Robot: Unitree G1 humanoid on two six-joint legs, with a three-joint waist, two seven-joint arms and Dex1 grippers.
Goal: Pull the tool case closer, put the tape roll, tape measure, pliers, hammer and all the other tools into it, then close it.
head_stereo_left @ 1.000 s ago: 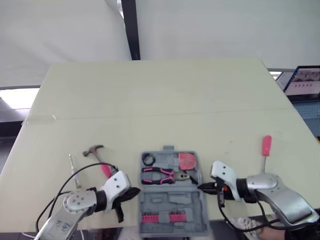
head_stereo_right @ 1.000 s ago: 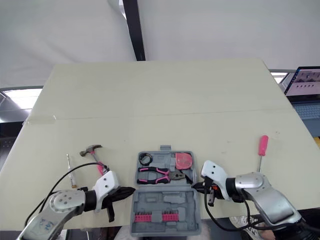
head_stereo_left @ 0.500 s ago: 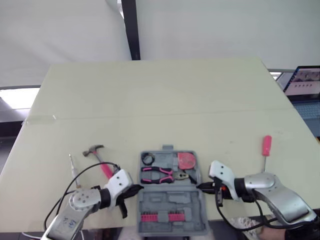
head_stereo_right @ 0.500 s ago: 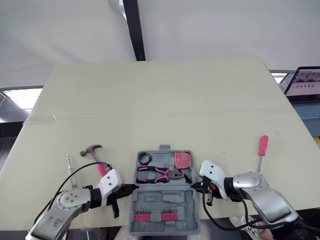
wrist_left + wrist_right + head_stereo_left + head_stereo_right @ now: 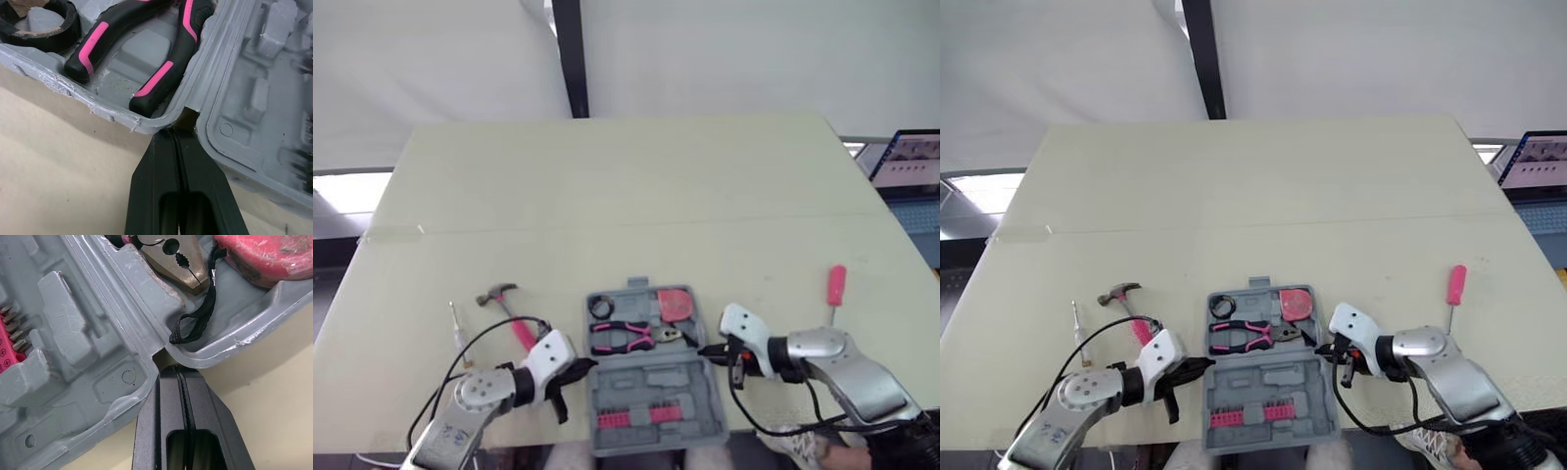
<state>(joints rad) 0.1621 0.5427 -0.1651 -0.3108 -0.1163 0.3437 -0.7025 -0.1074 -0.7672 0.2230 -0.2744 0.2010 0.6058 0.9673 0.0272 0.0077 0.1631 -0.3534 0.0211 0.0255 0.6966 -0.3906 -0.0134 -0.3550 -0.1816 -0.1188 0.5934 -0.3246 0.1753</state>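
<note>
The grey tool case [image 5: 651, 387] lies open at the table's near edge. Its far half holds the black tape roll [image 5: 602, 307], the pink-handled pliers [image 5: 625, 338] and the red tape measure [image 5: 677, 304]. A pink bit strip [image 5: 636, 417] sits in the near half. My left gripper [image 5: 584, 367] is shut, its tips pressed into the hinge notch on the case's left side [image 5: 177, 132]. At the right hinge notch, my right gripper [image 5: 705, 350] is shut too [image 5: 178, 371]. The hammer [image 5: 507, 305] lies left of the case.
A small thin screwdriver [image 5: 457, 328] lies left of the hammer. A pink-handled screwdriver [image 5: 836, 286] rests on the table to the right of the case. A laptop [image 5: 911, 162] stands beyond the table's right edge. The table [image 5: 626, 196] stretches far behind the case.
My left gripper has slid right until its tips meet the case's left hinge notch. The case has shifted slightly away and turned a little, right side farther. The right gripper followed it.
</note>
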